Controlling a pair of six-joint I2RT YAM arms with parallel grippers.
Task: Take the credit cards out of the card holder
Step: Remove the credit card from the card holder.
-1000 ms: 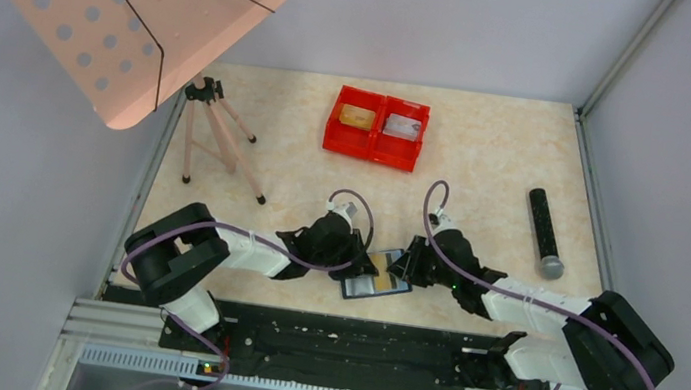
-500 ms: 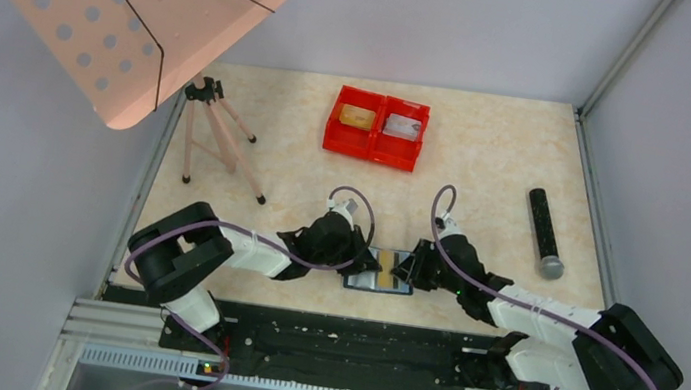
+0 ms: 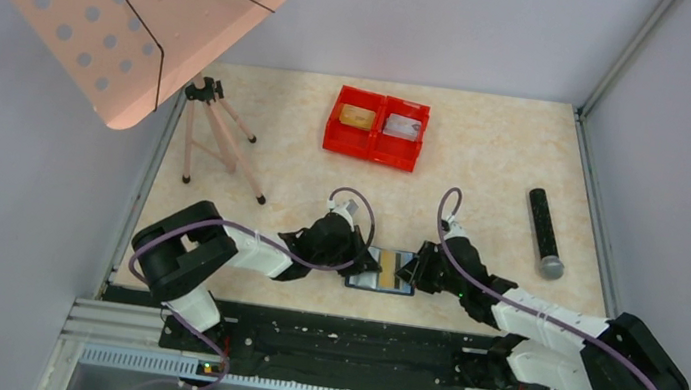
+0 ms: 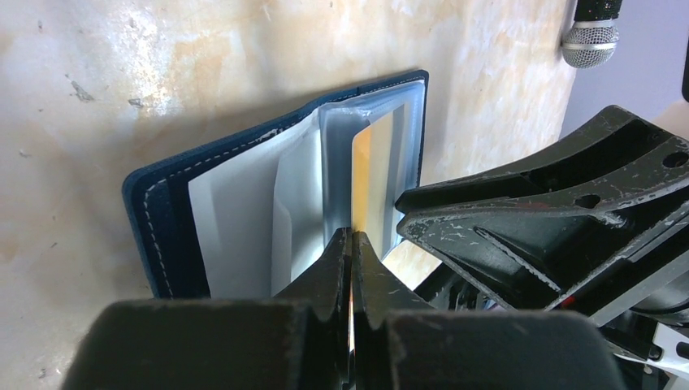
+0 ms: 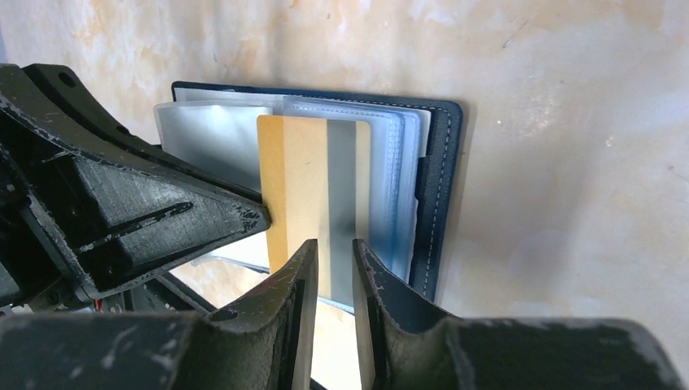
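From above, the card holder (image 3: 363, 277) lies open on the tabletop (image 3: 498, 155) near its front edge, set between the tips of the 2 arms. The left gripper (image 3: 356, 259) is at its left end and the right gripper (image 3: 415, 270) at its right end, both low over it. A gold-tan credit card (image 3: 383, 267) shows across its middle. Farther back sits a red tray (image 3: 374, 147) with a tan piece in 1 compartment and a pale grey piece in the other. A black cylinder (image 3: 543, 226) lies well apart to the right, and a small tripod (image 3: 213, 132) stands at the left below a pink perforated board (image 3: 124, 5). In the left wrist view, the left gripper's (image 4: 351, 236) jaws are pressed together with their tips right at the near edge of the credit card (image 4: 375, 175) — whether that edge is caught between them I cannot tell. The card holder's navy cover (image 4: 162, 219) lies flat, and the right gripper's dark tip sits just beside the card. In the right wrist view, the right gripper's (image 5: 333, 244) jaws stand slightly spread, a narrow gap between them, over the lower part of the credit card (image 5: 313, 179). That card is gold with a grey stripe and rests on the clear sleeves — the left gripper's tip (image 5: 253, 215) touches its left edge.
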